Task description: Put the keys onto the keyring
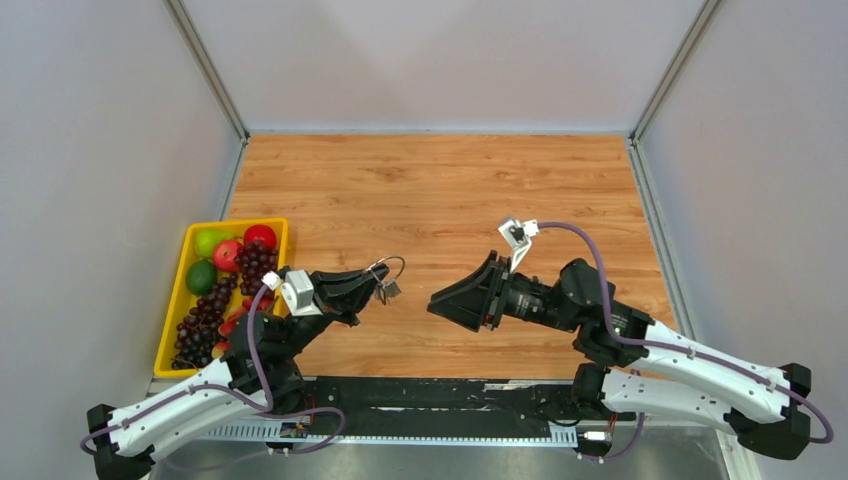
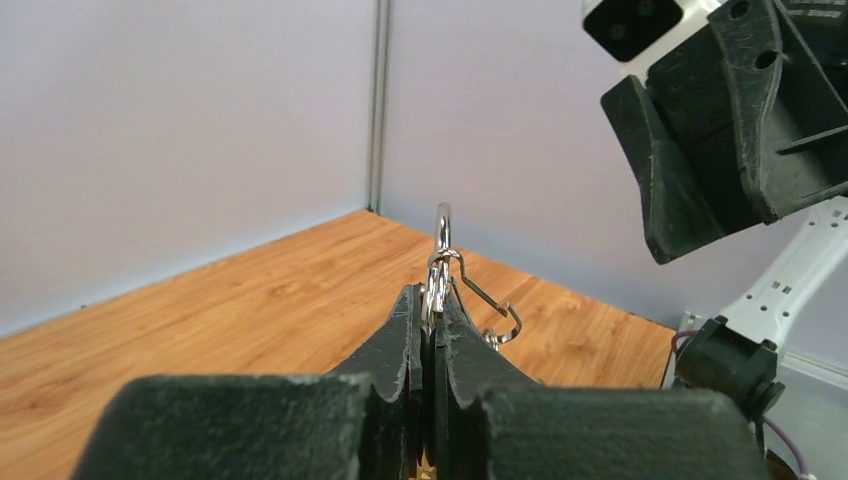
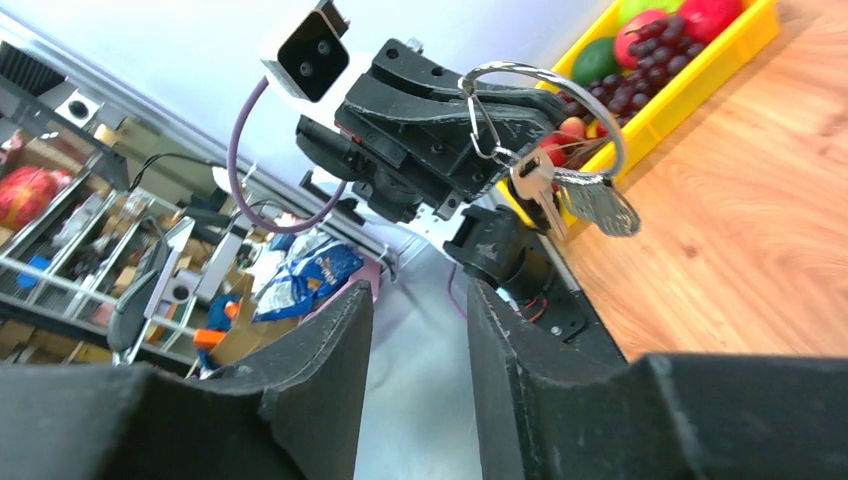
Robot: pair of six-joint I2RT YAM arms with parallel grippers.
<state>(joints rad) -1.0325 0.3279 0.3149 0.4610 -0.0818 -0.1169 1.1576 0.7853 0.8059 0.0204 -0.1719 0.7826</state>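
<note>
Jaws of left gripper (image 2: 428, 300) clamped on keyring (image 3: 541, 69), silver keys (image 3: 592, 203) dangling from it. Right gripper (image 3: 418, 302) jaws partly apart, empty, facing keyring, not touching.

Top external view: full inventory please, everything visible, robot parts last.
table: one, light wood, grey wall panels around it
tray: one, yellow, left edge of table
round fruit: two red, two green, far end of tray
grapes: bunches, dark purple, near part of tray
keyring: one, silver, held in left claw
keys: at least two, silver, hanging from keyring
left claw: one, black, shut on keyring
right claw: one, black, open and empty, facing the keyring
</note>
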